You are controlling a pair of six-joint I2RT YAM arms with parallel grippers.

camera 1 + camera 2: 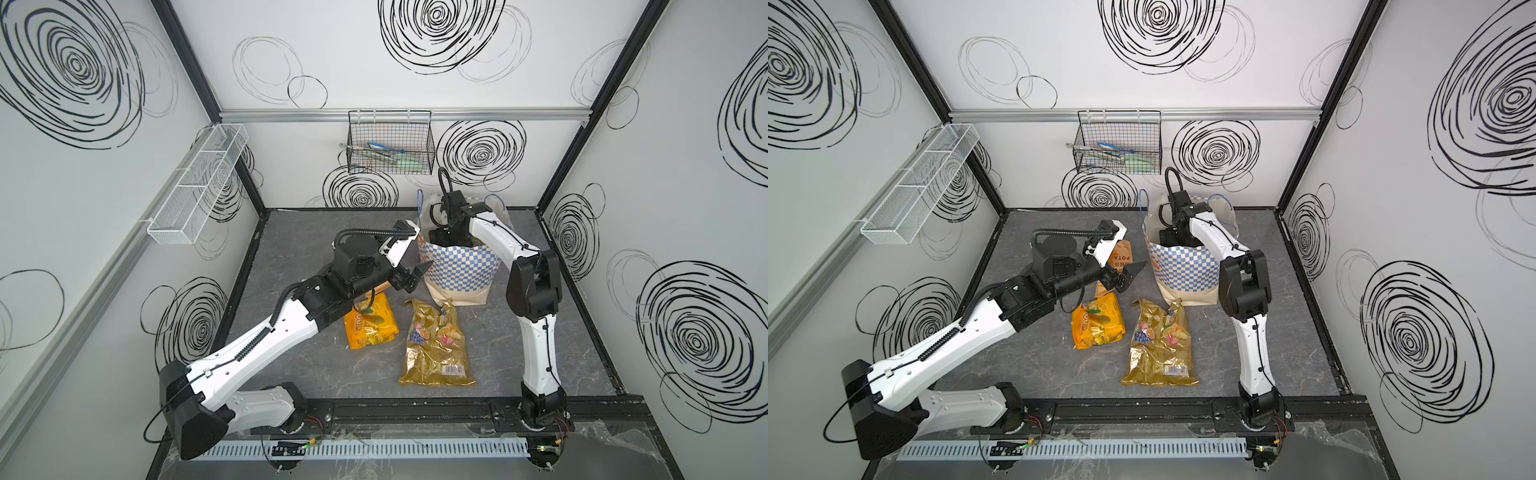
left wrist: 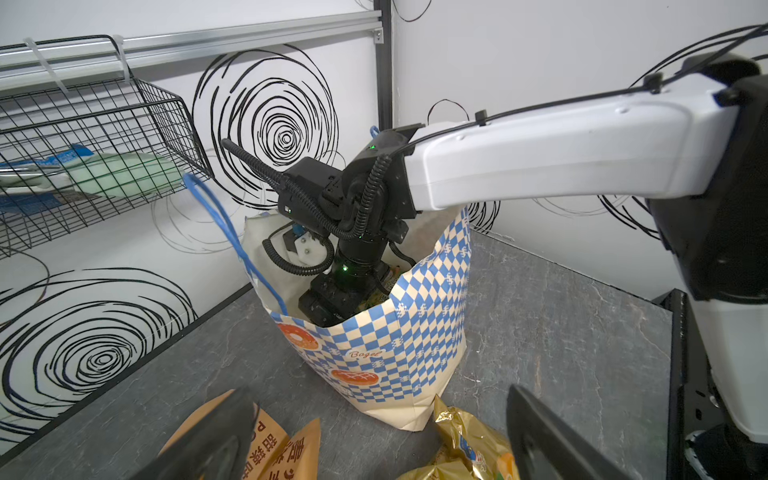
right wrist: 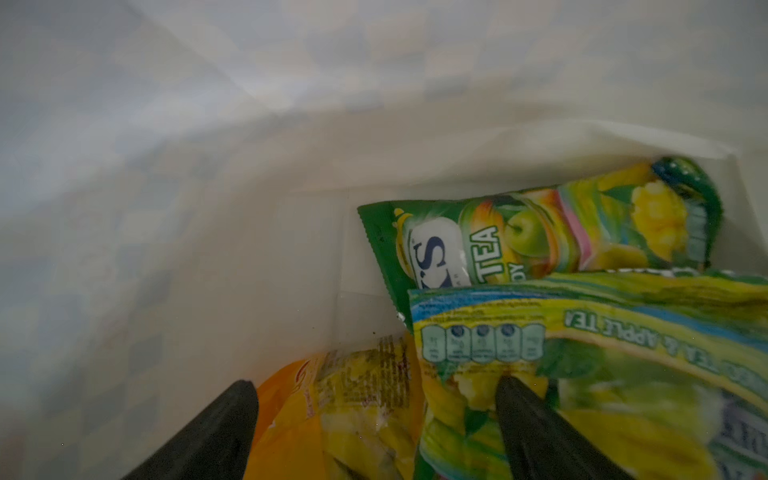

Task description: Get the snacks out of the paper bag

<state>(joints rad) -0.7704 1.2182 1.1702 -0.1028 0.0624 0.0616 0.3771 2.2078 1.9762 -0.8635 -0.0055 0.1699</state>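
paper bag [image 1: 461, 272]: cream-white, blue-and-white checkered band, orange round marks, blue cord handles
large gold packet [image 1: 436, 353]: shiny gold, multicoloured fruit pictures
orange-yellow packet [image 1: 370, 330]: orange-yellow, yellow fruit print
tan-orange bag [image 1: 1121, 258]: tan-orange, dark lettering
green candy bags [image 3: 540, 237]: green, with yellow, pink and apple-green prints
surface [image 1: 299, 374]: dark grey, pale marble veins
walls [image 1: 353, 62]: white, black scribbled spirals
wire basket [image 1: 353, 145]: black
mesh shelf [image 1: 195, 187]: white
arms [image 1: 266, 340]: white shells, black joints
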